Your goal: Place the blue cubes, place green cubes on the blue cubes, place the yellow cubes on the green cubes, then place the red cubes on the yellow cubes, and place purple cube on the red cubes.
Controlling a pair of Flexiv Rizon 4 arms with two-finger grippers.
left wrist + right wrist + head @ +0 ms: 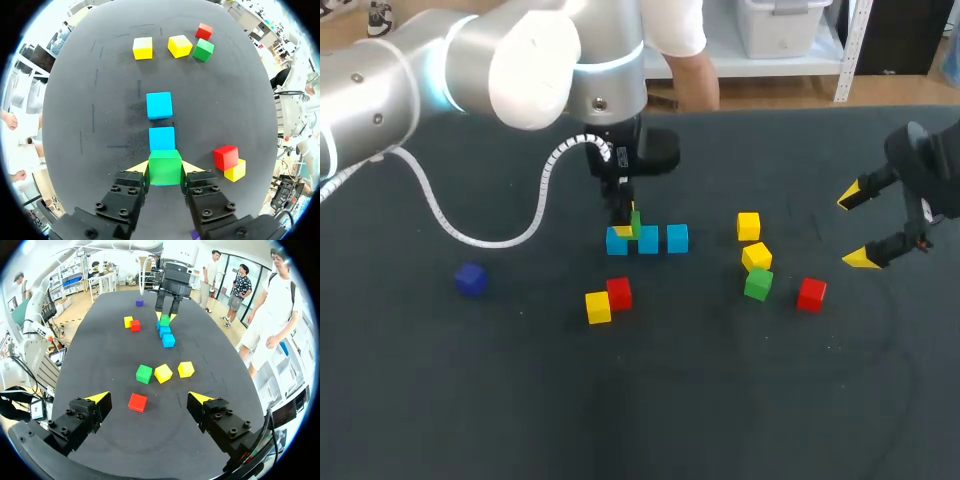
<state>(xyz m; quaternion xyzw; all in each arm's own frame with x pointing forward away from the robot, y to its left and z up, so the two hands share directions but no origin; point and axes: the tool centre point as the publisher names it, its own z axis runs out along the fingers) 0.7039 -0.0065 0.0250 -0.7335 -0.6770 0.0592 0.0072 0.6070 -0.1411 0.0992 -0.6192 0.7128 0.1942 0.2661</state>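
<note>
Three light blue cubes [648,240] lie in a row mid-table. My left gripper [625,218] is shut on a green cube [165,167], a yellow tip on each side, over the gap between the left-hand and middle blue cubes; contact with them is unclear. The right-hand blue cube lies ahead of it. A second green cube [758,284] sits with two yellow cubes [756,256] [749,226] and a red cube [811,294]. The purple cube [471,279] is far left. My right gripper [860,228] hangs open at the right, holding nothing.
A red cube [619,293] and a yellow cube [598,307] touch each other just in front of the blue row. In the right wrist view the lone red cube [137,402] lies on the table ahead of the open fingers.
</note>
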